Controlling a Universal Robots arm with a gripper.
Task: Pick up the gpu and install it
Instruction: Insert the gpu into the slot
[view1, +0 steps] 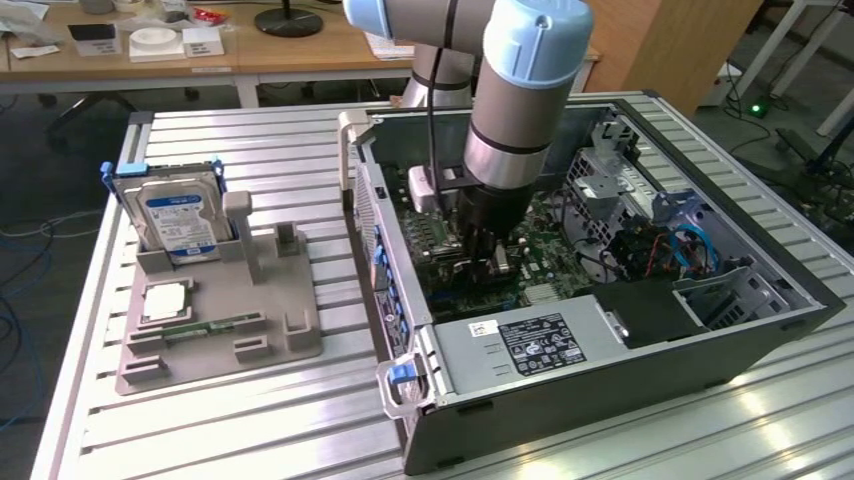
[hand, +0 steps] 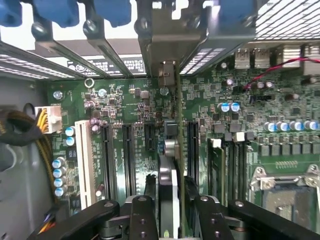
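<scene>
Jaws (hand: 170, 202) are reaching down inside the open computer case (view1: 747, 345), straddling the graphics card (hand: 169, 150), which is standing on edge in a slot of the green motherboard (hand: 125, 110); whether the fingers (hand: 145, 195) are pressing the card or have let go I cannot tell, since the card's thin edge is filling the gap between them. In the exterior view the robot arm (view1: 527, 90) is covering the card and much of the board, but the jaws are visible there below the wrist. The card's metal bracket (hand: 167, 72) is sitting up against the rear slot openings of the case, beside blue clips (hand: 115, 10) cut off by the frame edge. A black label on the silver power supply (view1: 527, 345) is carrying white print too small to read. On the worktop (view1: 240, 430), well apart from the case, a grey holder (view1: 220, 320) is carrying a hard drive (view1: 174, 215) standing upright with a blue and white label, its lettering unreadable. A memory stick (view1: 214, 325) is standing on its long edge in it.
</scene>
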